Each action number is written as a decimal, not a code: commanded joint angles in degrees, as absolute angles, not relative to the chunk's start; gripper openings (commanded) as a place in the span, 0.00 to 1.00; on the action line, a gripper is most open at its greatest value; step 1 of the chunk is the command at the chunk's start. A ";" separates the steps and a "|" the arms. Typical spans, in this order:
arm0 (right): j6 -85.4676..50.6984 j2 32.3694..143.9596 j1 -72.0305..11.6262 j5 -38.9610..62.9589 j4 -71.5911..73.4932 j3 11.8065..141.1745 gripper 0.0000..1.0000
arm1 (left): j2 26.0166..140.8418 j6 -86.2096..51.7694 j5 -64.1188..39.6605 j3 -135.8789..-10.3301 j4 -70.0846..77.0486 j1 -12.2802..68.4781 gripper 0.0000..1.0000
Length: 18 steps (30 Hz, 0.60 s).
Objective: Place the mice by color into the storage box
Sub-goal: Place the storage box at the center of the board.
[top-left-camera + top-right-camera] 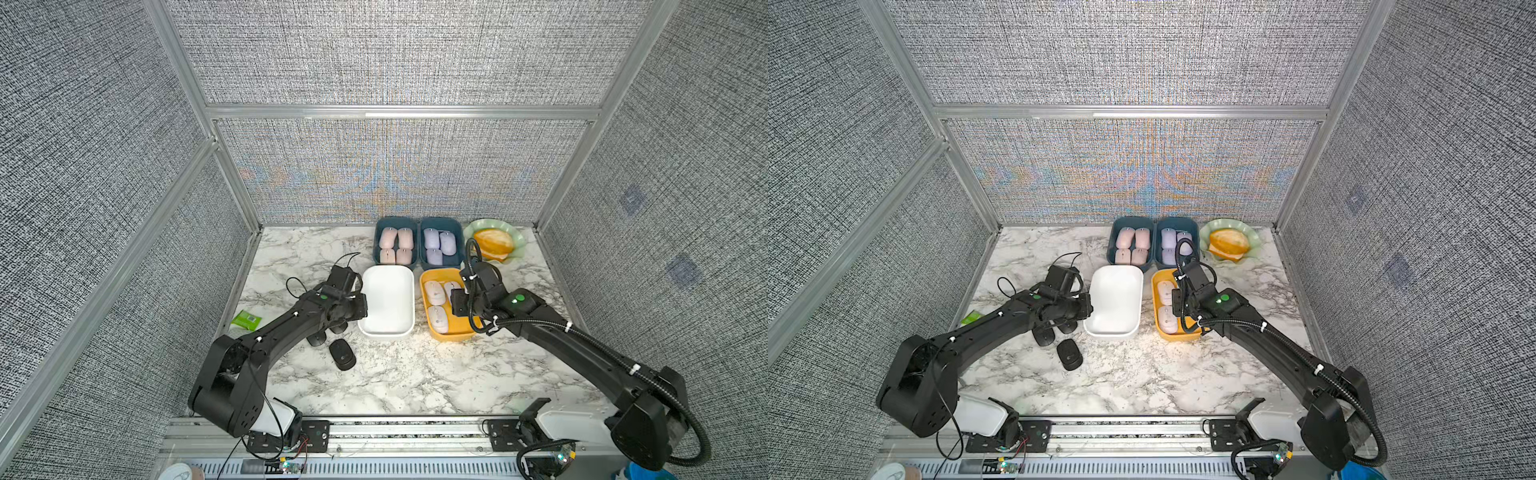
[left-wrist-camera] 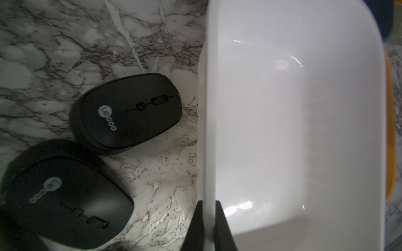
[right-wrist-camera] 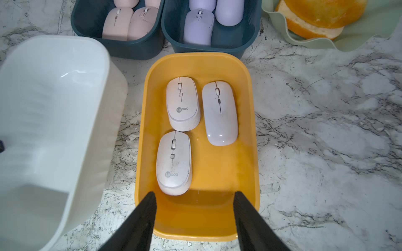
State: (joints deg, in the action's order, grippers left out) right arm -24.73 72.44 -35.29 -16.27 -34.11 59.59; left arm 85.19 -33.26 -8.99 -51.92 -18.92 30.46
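Fig.: L gripper (image 2: 208, 208) is clamping, jaws shut, on one side wall of the empty white box (image 1: 386, 299), the landmark here; R gripper (image 3: 194, 193) is hanging open & empty over the yellow box (image 3: 200, 65) just beside the white box, where three white mice (image 3: 182, 102) are lying; pink mice (image 1: 395, 245) & lilac mice (image 1: 440, 245) are sitting in blue boxes (image 1: 376, 241) just behind it. Black mice (image 1: 343, 354) are lying loose on the marble table (image 1: 415, 374) on the gripped side; nearest black mouse (image 2: 128, 113) is lying near the wall, not touching. Step, prob.: shifting the box before loading blacks; next move is calling for letting go, pinching a mouse across its sides, clearing the rim. Open marble is lying in front of the box; neighbours are crowding its back & far side.
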 commanded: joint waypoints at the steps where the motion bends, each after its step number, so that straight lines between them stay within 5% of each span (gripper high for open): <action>1: -26.19 72.16 -35.85 -16.96 -34.46 59.95 0.60 | 88.01 -35.65 -5.82 -53.62 -16.99 31.16 0.00; 18: -26.32 68.49 -37.46 -18.58 -36.51 58.67 0.61 | 101.80 -37.58 -2.06 -61.37 -18.90 36.78 0.02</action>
State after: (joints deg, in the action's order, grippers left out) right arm -25.82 68.73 -37.45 -17.74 -35.44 58.81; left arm 101.08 -36.95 -2.02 -61.52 -16.56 36.42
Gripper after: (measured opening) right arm 0.604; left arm 0.091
